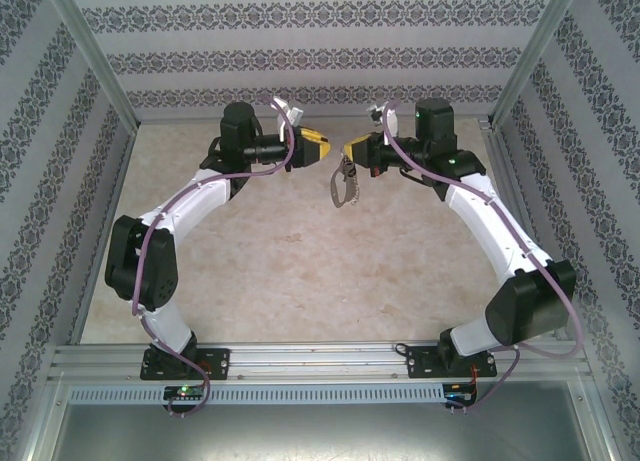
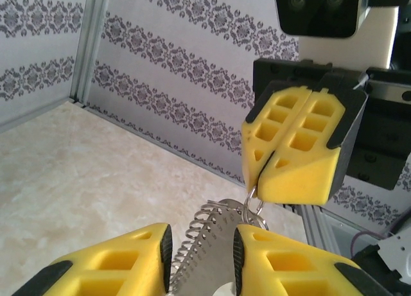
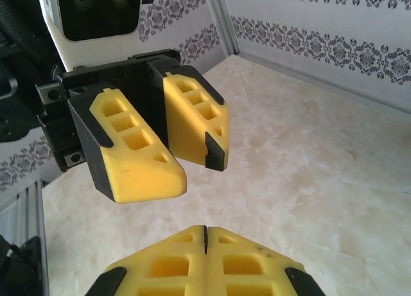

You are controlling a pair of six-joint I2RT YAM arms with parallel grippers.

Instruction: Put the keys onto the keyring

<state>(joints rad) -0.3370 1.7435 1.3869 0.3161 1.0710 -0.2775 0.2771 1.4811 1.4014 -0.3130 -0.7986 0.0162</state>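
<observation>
Pale marbled bench (image 1: 280,271), one, walled in by patterned panels. Two white-and-black arms, left arm (image 1: 180,216) and right arm (image 1: 495,221), both curved inward so the claws met nose to nose at the far middle of the bench.

Left claw (image 1: 322,147) (image 2: 202,241) (image 3: 192,167): yellow fingers parted, a moderate gap, released. In the left wrist view, silver metal sat in that gap, filling most of it. Contact with either finger: cannot tell. The right wrist view showed the same two fingers apart, with nothing seen in the gap.

Right claw (image 1: 352,149) (image 2: 260,183) (image 3: 205,235): fingers pressed flat together, seam closed, clenched. At its tip it pinched a thin wire loop (image 2: 249,196), the top of the hanging metal.

Thin silver-grey oval metal keyring (image 1: 347,179) (image 2: 209,257), one. It hung from the right claw's tip, held up off the bench, between the two claws. Long axis ran downward from the pinch point; in the top view the lower end pointed toward the near edge, slightly left. A ridged, chain-like edge ran along its left side in the left wrist view.

Tiny keys: not separable from the hanging metal, so count and heading cannot be told.
</observation>
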